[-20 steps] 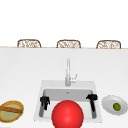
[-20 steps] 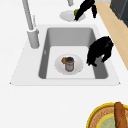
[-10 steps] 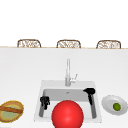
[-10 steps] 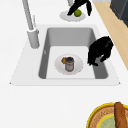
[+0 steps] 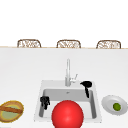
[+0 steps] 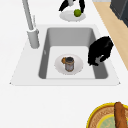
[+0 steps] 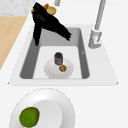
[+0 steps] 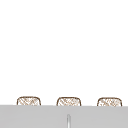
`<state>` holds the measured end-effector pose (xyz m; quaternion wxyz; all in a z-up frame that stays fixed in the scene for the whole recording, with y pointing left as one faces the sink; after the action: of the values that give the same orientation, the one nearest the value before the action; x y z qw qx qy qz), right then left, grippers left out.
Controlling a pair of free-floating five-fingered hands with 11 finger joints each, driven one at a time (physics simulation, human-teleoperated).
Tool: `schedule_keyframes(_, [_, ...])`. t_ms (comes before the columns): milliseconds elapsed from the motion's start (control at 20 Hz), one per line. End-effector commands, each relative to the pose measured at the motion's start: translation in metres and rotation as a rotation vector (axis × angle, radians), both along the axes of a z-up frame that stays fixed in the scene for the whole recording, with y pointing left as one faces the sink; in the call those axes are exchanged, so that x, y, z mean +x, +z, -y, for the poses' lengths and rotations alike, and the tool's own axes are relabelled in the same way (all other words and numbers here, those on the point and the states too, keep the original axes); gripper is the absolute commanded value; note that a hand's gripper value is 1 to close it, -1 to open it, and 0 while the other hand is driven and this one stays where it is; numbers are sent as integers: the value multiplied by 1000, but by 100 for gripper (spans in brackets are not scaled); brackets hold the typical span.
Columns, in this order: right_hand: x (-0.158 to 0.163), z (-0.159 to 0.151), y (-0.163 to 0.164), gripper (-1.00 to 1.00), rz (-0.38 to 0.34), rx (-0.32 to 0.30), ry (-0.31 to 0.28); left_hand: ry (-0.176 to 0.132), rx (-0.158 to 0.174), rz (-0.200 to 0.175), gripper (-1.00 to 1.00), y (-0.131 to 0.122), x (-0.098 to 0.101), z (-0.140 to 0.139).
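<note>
The small dark can (image 6: 69, 63) stands upright on a white plate (image 6: 77, 67) on the sink (image 6: 67, 35) floor, with a little brown lump touching it. Nearer than the sink, a big red ball (image 5: 67, 114) blocks its front edge. The left hand (image 5: 45, 101) hovers over the sink's left end, fingers curled down, gripping nothing. The right hand (image 5: 86, 86) hangs over the sink's far right corner, fingers relaxed, empty. Right of the sink sits a lime (image 5: 116, 106) in a dish (image 5: 107, 103); left of it, a yellow-rimmed plate with a brown item on it.

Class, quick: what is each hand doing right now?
Left hand: fingers curled, holding nothing, over the sink at its left wall.
Right hand: fingers straight, holding nothing, above the sink's right rear corner.
</note>
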<state>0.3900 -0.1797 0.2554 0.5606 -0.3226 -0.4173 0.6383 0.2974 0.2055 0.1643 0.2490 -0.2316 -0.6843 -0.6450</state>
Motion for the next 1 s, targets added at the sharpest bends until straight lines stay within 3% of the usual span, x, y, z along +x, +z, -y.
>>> schedule_keyframes(0, [24,-11,10,-100,73,6,0,0,0,0,0,0,0,0])
schedule_keyframes(600, [107,-36,49,-100,170,17,4,1,0,1,0,0,0,0])
schedule_keyframes(750, [130,-49,41,-100,97,14,3,1,0,1,0,0,0,0])
schedule_keyframes(950, [150,-62,27,-100,55,-46,7,1,0,1,0,0,0,0])
